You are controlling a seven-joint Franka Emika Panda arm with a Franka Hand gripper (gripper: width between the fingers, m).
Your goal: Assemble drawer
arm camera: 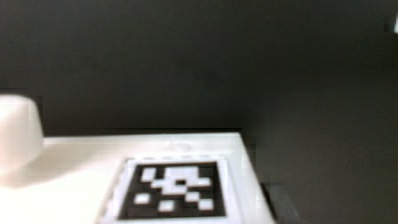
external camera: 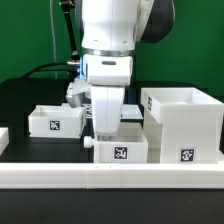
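The Panda arm [external camera: 108, 40] stands nearly upright over the middle of the black table [external camera: 20, 100], its wrist pointing straight down and the gripper [external camera: 105, 122] lowered to the front tray's side toward the exterior view's left. In the exterior view the fingers drop behind that tray's front wall. The wall hides their tips, so I cannot tell whether the nearly closed jaws touch the tray. The front tray sits just behind the long white rail [external camera: 100, 177], with a square tag [external camera: 121, 153] on the wall facing the camera and a small knob [external camera: 88, 143] on its side toward the exterior view's left. The second tray [external camera: 55, 120] lies apart from it, toward the exterior view's left and farther back. The large drawer housing [external camera: 185, 125] stands just beside the front tray on the exterior view's right, open side up. The wrist view looks down on a white tray surface [arm camera: 89, 160] bearing a blurred tag [arm camera: 175, 190], with dark table [arm camera: 178, 60] beyond it. A pale, out-of-focus shape [arm camera: 15, 140] at that picture's edge cannot be identified.
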